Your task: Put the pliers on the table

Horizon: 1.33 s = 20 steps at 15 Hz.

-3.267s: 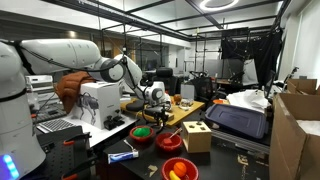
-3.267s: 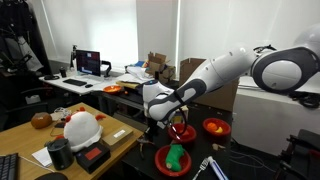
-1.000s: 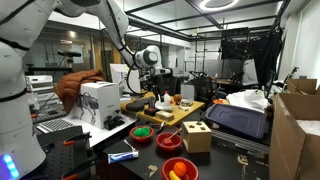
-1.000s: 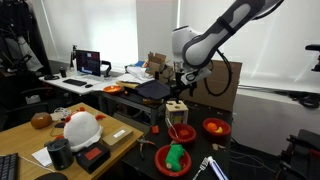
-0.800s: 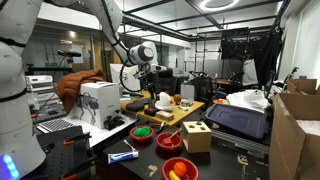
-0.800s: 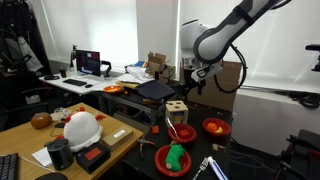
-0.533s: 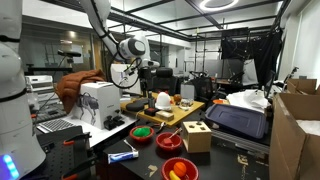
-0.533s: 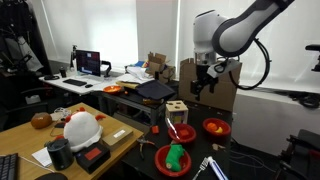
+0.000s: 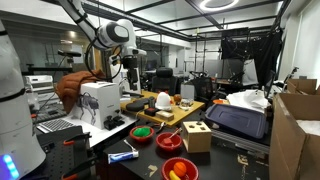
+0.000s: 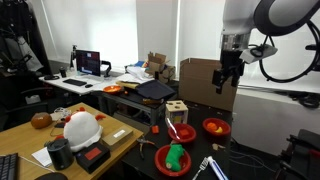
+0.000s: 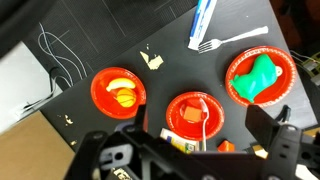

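The pliers lie on the black table beside the red bowl with the green item. My gripper (image 11: 190,150) hangs high above the black table (image 11: 170,70), open, with nothing between its dark fingers (image 11: 278,140). In both exterior views the gripper (image 9: 130,68) (image 10: 228,82) is raised well clear of the table (image 10: 240,150). Straight below it in the wrist view sits a red bowl (image 11: 196,113) holding an orange block and a white utensil. A second red bowl (image 11: 120,92) holds yellow-orange fruit. A third red bowl (image 11: 261,77) holds a green item.
A white fork (image 11: 225,41) and a blue-white tube (image 11: 203,22) lie on the black top near the red bowl with the green item. A wooden block with holes (image 10: 177,110) stands behind the bowls. A white plush toy (image 10: 80,127) sits on the wooden desk. Cardboard boxes (image 9: 295,130) stand at the side.
The arm has lifted from low beside the bowls and swung away high above the table. The gripper has opened wider.
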Available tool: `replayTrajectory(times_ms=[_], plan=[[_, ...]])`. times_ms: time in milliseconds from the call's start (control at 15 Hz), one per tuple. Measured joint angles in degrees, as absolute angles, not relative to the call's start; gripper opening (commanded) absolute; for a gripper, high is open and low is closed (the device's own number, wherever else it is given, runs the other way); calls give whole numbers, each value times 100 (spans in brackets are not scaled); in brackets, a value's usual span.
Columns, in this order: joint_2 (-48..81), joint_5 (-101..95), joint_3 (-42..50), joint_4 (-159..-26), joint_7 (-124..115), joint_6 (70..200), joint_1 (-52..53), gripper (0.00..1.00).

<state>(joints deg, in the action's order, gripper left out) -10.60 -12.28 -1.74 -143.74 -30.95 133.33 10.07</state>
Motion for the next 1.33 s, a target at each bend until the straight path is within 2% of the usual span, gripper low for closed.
replayTrajectory(times_ms=[800,1333], plan=[[-1552,-863,-502,-13150,-2352,11332,587,100],[-1548,-865,-600,-12736,-2407,10872,541,100]])
